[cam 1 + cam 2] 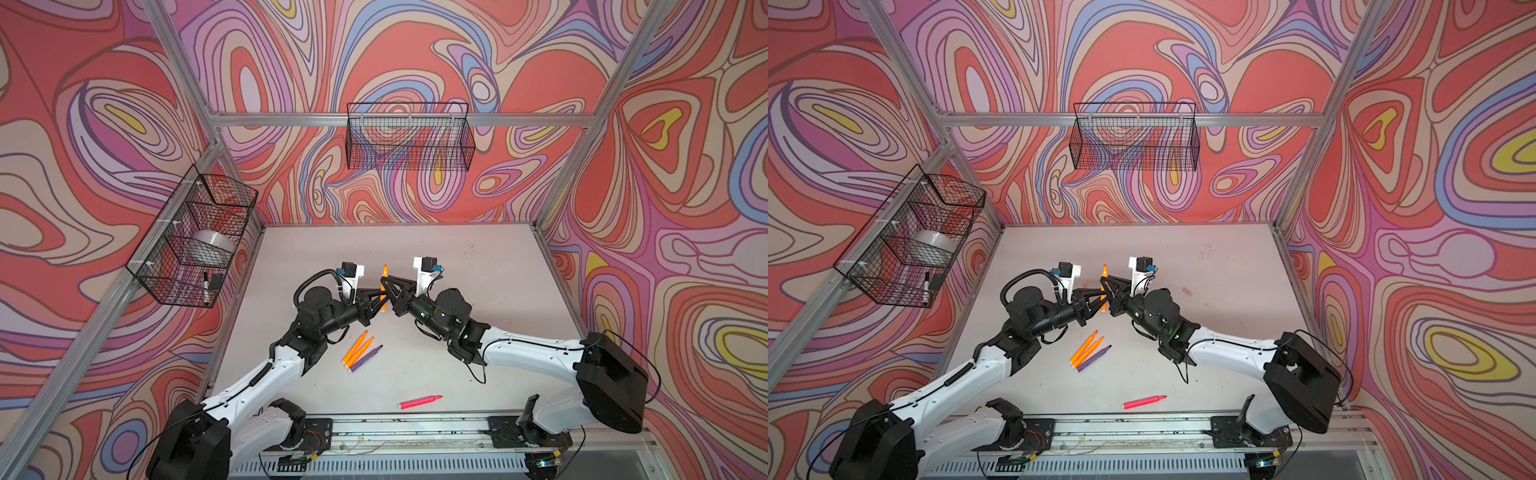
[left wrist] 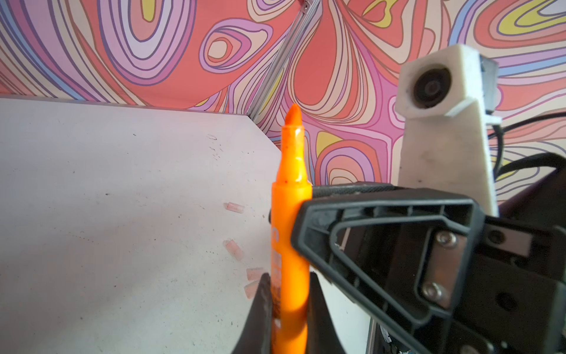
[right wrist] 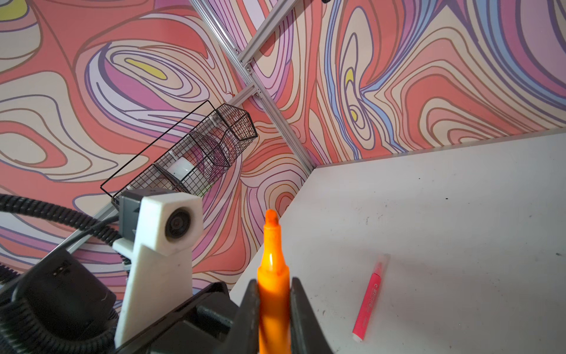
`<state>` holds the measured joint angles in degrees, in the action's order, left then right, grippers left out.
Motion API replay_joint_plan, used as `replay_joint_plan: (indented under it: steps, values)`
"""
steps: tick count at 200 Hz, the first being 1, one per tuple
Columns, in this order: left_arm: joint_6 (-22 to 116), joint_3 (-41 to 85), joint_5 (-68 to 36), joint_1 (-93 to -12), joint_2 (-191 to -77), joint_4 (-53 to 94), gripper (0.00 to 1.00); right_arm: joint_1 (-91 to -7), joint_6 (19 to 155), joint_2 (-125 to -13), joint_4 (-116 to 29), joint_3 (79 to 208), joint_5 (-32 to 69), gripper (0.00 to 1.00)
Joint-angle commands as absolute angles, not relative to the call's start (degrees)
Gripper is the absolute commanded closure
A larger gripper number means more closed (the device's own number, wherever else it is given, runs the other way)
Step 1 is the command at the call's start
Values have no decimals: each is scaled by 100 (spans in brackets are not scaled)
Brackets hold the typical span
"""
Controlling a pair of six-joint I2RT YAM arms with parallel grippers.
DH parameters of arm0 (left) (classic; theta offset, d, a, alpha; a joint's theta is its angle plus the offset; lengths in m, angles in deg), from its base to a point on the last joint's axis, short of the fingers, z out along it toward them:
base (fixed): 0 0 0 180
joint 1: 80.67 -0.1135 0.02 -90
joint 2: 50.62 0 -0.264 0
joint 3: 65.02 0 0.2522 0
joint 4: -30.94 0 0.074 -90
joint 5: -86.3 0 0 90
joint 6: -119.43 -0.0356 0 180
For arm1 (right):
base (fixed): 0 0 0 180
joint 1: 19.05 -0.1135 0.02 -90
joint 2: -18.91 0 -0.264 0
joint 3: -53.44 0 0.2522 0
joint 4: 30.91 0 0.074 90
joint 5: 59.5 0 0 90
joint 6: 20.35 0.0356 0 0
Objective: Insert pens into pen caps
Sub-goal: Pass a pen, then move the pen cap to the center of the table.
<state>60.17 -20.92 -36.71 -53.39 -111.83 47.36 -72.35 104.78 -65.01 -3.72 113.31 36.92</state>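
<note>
The left fingers (image 2: 259, 318) are closed on the lower barrel of a slim neon orange marker pen (image 2: 283, 220), one finger pressed to each side. The right fingers (image 3: 249, 312) clamp the same pen higher up, just under its shoulder. In both top views the two pairs of fingers meet at the middle of the frame. They hold the pen above the pale grey counter (image 1: 498, 266), its pointed nib toward the upper part of the frame. The neck below the nib looks glossy and see-through. No cap sits on it.

Past the held pen, the left wrist view shows four short translucent whitish-pink pen caps (image 2: 235, 207) lying loose on the counter, two of them just beside each other.

In the lower middle of both top views, two other neon orange pens (image 1: 355, 347) and a purple pen (image 1: 366, 358) lie side by side, tips toward the upper right. Nearer the lower edge a hot pink pen (image 1: 419, 402) lies alone, tip to the right.

The right wrist view shows a pale-ended pink pen (image 3: 369, 303) flat on the counter near the fingers.

At the left of the frame a black wire basket (image 1: 183, 253) on the wall holds a white roll (image 1: 210, 245) and a white black-capped marker (image 1: 205, 286).
</note>
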Motion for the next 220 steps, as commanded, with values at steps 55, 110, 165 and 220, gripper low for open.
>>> replay_joint_plan:
  steps: [55, 110, 165, 220]
  values:
    - [5238, -2075, -2569, -5324, -10913, 3686, 100, -7279, 10260, -5667, -2266, 11125, 4365, 30]
    - [4653, -2838, -1807, -5334, -10180, 3657, 100, -7275, 10715, -6090, -5915, 11696, 5428, 43]
    - [4714, -2846, -2470, -5325, -10529, 3870, 100, -6702, 10849, -6910, -6339, 11715, 5453, 44]
    - [4879, -2870, -2703, -5325, -10685, 4081, 100, -6107, 10585, -7089, -6083, 11504, 5112, 45]
